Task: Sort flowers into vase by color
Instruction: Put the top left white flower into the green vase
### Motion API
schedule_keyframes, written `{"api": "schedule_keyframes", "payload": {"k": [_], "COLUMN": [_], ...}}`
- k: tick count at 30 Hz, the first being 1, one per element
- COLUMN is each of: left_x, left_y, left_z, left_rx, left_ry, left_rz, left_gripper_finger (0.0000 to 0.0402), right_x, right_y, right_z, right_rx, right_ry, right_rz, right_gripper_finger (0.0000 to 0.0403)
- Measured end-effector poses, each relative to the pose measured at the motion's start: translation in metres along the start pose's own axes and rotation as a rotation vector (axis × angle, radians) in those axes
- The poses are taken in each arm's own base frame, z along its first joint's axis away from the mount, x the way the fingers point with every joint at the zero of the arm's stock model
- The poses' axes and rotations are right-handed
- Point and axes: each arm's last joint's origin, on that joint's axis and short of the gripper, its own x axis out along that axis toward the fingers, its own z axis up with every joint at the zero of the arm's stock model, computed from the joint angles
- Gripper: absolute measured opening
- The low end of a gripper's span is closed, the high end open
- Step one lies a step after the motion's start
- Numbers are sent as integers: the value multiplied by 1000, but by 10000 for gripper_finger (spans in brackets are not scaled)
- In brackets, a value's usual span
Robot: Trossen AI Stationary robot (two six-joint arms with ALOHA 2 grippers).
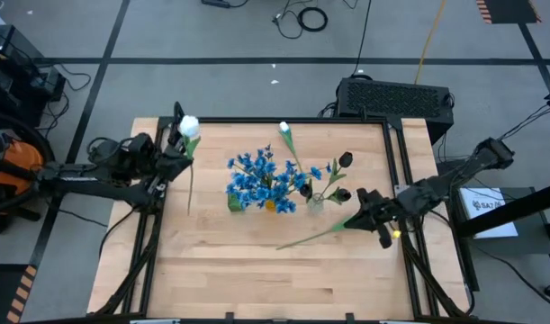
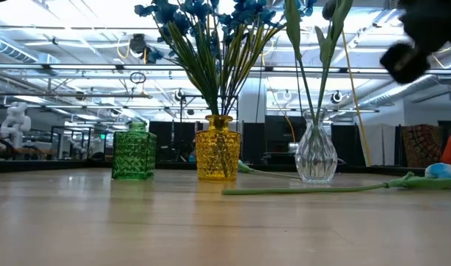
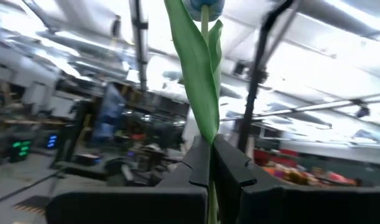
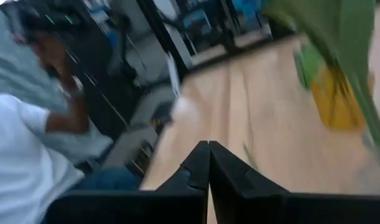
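My left gripper (image 1: pixel 177 142) is at the table's left side, shut on a white tulip whose bud (image 1: pixel 189 124) sits beyond its fingertips. My right gripper (image 1: pixel 365 211) hangs shut and holding nothing above the table's right side. Below it a long green-stemmed flower (image 2: pixel 321 189) lies flat on the wood, its pale bud (image 2: pixel 439 171) toward the right edge. At mid-table a yellow vase (image 2: pixel 218 155) holds the blue flowers (image 1: pixel 261 178). A clear vase (image 2: pixel 316 157) holds dark buds (image 1: pixel 345 160) and leafy stems. A green vase (image 2: pixel 134 154) shows no stems. My left gripper (image 3: pixel 209 140) pinches the tulip's stem and long leaf (image 3: pixel 205 118) between its two shut fingers, a little below the bud (image 3: pixel 205 6). The fingers lie across the stem. The bud stands beyond the fingertips and the rest of the stem (image 1: pixel 190 184) trails back past the gripper.
Another white tulip lies at the far middle of the table. Black frame rails (image 1: pixel 401 162) run along the table's sides. A person in a white shirt (image 4: pixel 28 155) is at the table's near side. Bare wood (image 1: pixel 256 279) lies toward the near edge.
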Motion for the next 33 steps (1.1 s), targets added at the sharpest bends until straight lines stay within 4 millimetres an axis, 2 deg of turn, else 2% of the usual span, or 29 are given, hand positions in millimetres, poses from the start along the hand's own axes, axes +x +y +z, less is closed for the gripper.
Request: {"api": "schedule_keyframes", "payload": {"k": [12,20,23,27,30,33], "left_x": [17,32,38,44,46,48], "left_y": [-23,-32,-37,-42,-44,-45], "left_z": [-15,-31,-36,-42,-43,-45], "left_rx": [50,92,140,216,282,317], "left_ry": [-22,-57,-104,-155,-216,-248], "left_rz": [-163,-168,-190,-210,-213,-210], "left_gripper_finger": [6,6,6,6,6,6], "right_x": [-12,-3,6,27,51,83], "right_y": [51,93,112,139,160,173], "right_z": [49,92,110,135,153,170], "right_rx": [-157,-269,-363,-480,-548,-574], "right_ry": [-249,-437,-536,-561,-537,-497], "right_rz": [-66,-55,-53,-132,-267,-413], "right_gripper_finger": [0,0,0,0,0,0]}}
